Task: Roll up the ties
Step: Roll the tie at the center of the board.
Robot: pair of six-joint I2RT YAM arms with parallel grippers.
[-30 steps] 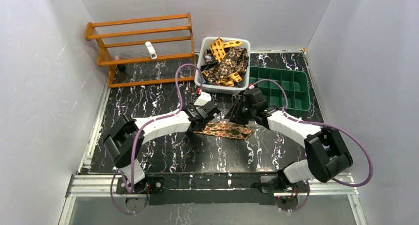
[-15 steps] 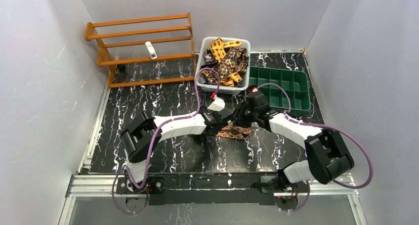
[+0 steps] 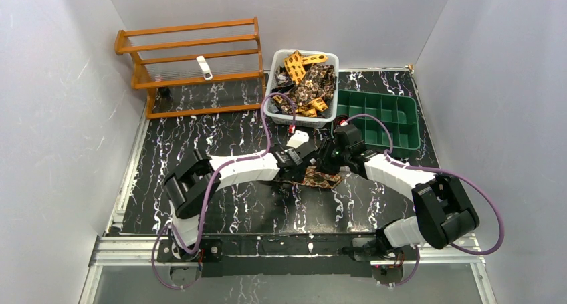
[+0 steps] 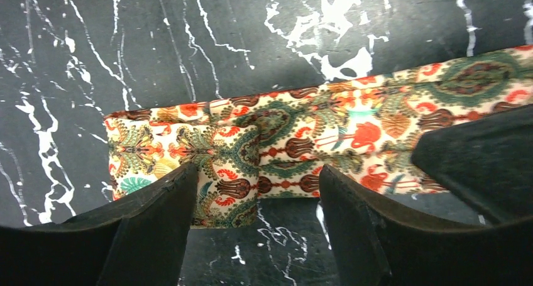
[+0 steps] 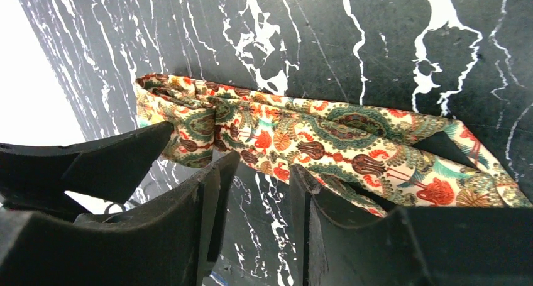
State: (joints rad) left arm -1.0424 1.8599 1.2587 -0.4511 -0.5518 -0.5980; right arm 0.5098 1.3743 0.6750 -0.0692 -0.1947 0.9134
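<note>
From the top external view, the left gripper and the right gripper meet over a patterned tie lying flat on the black marbled table, just below both sets of fingertips. Beyond the grippers sit a white basket heaped with more ties, a green tray and a wooden rack. Whether either claw is closed cannot be told from here.

In the left wrist view, the left gripper is spread wide, its fingers straddling the folded end of the tie, which lies just ahead of the tips. Nothing is grasped. If it closes from here, it may catch only the top layer and undo the fold.

In the right wrist view, the right gripper stands released with a narrow gap, the tie just beyond its tips. The left claw sits close alongside, so a careless turn risks a collision or dragging the fabric askew.
</note>
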